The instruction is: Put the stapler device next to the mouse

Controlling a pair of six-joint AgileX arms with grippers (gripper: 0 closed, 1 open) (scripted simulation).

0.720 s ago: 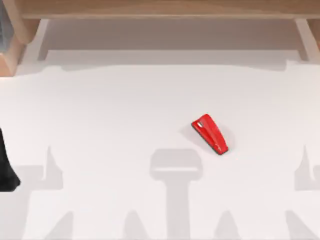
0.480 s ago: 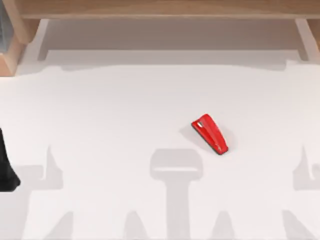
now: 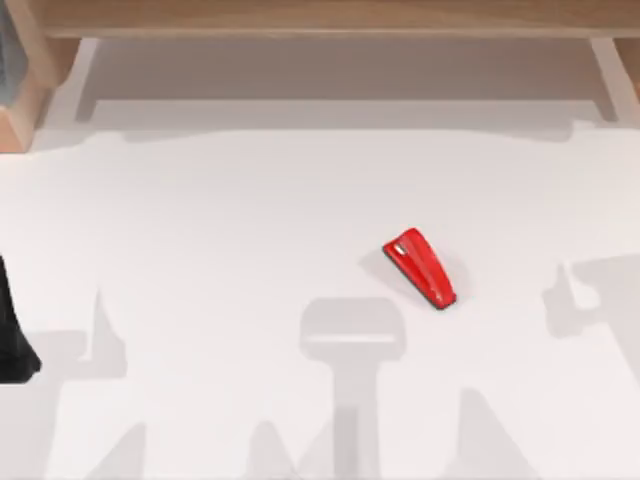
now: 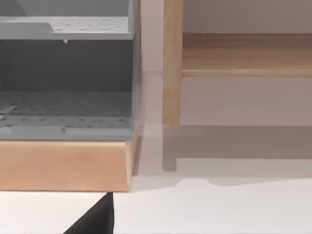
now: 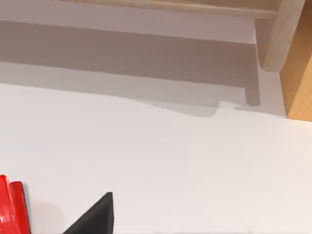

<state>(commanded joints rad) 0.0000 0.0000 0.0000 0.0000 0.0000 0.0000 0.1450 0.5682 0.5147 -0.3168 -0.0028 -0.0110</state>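
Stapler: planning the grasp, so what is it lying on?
The stapler lies flat on the bare white table, nothing touching it. Its underside is hidden.

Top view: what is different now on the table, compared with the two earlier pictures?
The arm shadow at the right of the table has shifted inward and upward, toward the stapler device, so the right arm seems to have begun moving. Nothing was grasped or released. The stapler device lies in the same spot with the same tilt, and the dark shape at the left edge has not moved.
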